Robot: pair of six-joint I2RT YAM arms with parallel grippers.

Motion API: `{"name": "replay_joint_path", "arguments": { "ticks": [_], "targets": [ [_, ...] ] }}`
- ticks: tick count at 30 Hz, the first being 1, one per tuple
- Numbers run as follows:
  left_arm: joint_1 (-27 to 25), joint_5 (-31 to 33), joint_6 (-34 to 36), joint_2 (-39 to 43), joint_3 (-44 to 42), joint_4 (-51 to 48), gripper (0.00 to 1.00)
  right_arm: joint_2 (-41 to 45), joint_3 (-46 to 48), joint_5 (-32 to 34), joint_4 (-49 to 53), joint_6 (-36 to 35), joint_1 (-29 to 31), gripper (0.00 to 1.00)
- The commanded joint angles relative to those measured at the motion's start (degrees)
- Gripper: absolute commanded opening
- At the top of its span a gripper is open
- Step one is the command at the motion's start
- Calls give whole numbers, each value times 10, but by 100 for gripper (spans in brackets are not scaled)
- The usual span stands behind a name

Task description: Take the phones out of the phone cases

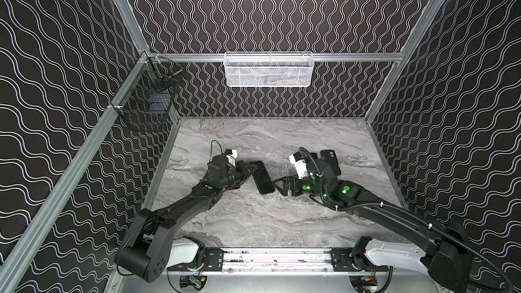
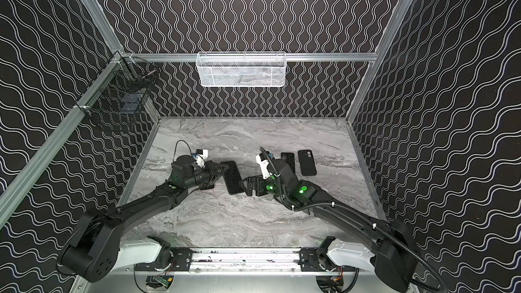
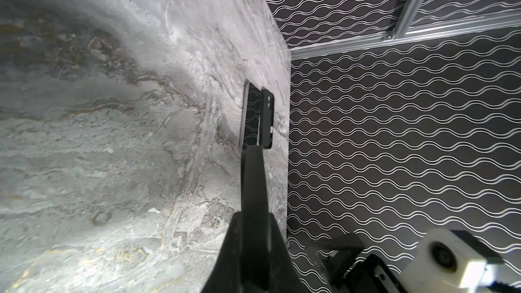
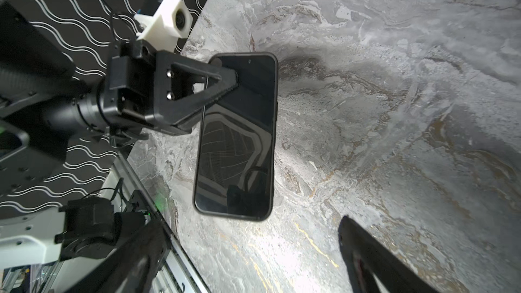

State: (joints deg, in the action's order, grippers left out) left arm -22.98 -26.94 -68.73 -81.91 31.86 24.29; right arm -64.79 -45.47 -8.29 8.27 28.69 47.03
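The left tool point(image 4: 235, 80) clamps the black cased phone point(image 4: 236, 142) near its top end, above the grey marble bench point(image 4: 394, 108) — the right tool point(image 1: 277, 187), wide open, is near the lower end and should next peel the rim.

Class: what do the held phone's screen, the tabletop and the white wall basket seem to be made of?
Phone screen: glossy glass, shows sharp reflections. Tabletop: grey veined marble look, stone or printed laminate, unclear. White basket: probably painted metal mesh, see-through grid.
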Motion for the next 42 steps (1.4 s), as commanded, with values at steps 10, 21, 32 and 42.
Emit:
{"name": "replay_joint_path", "arguments": {
  "ticks": [10,21,32,42],
  "targets": [
    [-1,66,-85,45,-62,160,0,53,108,-97,-164,60,-11,98],
    [-22,187,-110,109,-101,207,0,3,215,-141,-468,198,-12,91],
    [-54,245,-113,101,-124,278,0,-71,234,-136,-661,262,3,79],
    [-89,277,-144,52,-140,359,0,-165,215,-135,-734,274,18,67]
  ]
}}
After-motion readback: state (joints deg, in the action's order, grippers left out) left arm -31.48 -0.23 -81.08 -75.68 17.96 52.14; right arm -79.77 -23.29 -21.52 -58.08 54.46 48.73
